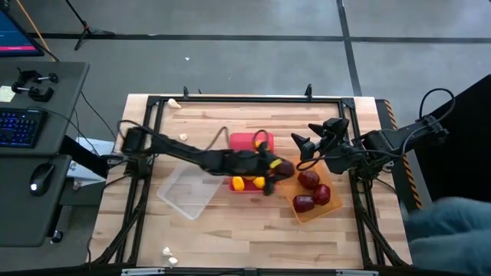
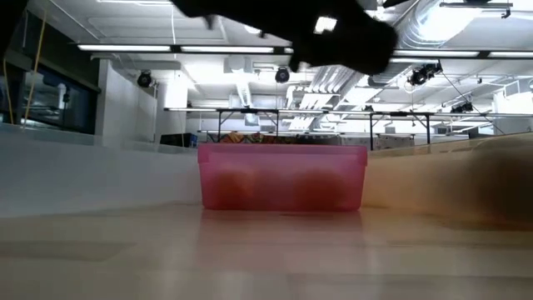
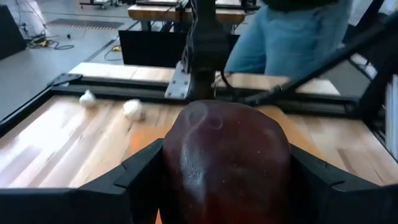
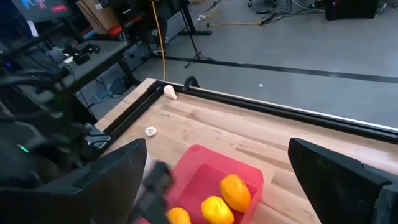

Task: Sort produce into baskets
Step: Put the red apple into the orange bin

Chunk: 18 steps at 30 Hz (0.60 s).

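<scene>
- Left gripper [image 1: 278, 170], frame centre, is clamped on a dark red fruit [image 3: 225, 163] between red-pink bin [image 1: 244, 141] and orange bin [image 1: 318, 205].
- Right gripper [image 1: 307, 143] hovers spread apart, centre-right.
- Clear bin [image 1: 186, 192] lies lower left.
- Garlic bulbs [image 3: 132, 109] dot the wooden table [image 1: 215, 230].

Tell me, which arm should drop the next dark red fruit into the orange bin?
The left arm, probably. Its tool is already shut on a dark red fruit, right by the orange bin, where three more lie. The right tool hangs open and empty above the table.
</scene>
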### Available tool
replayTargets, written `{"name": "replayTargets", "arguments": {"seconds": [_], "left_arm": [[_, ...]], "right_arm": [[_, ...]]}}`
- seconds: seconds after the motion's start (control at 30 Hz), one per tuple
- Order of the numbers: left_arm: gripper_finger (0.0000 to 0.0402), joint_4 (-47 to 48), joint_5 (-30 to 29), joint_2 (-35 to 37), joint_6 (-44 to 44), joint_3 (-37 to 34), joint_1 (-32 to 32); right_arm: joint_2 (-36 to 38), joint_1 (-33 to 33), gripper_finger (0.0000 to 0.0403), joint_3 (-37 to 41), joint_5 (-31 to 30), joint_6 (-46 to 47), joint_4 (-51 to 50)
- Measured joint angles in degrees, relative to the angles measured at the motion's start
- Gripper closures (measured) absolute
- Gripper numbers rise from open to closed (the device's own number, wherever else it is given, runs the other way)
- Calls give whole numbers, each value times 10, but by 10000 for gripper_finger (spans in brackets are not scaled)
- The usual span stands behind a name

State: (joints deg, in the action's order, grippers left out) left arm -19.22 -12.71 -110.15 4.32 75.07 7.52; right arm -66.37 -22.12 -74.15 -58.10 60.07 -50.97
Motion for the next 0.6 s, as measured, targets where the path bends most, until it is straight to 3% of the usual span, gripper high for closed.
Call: {"name": "replayTargets", "arguments": {"seconds": [0.23,0.43,0.6], "left_arm": [[163,120,-9,-91,7,139,-4],[163,110,-11,-93,14,150,-11],[140,103,41,-93,31,149,-30]], "right_arm": [[0,0,22,0,0,-1,18],[0,0,22,0,-1,-1,24],[0,0,22,0,-1,-1,24]]}}
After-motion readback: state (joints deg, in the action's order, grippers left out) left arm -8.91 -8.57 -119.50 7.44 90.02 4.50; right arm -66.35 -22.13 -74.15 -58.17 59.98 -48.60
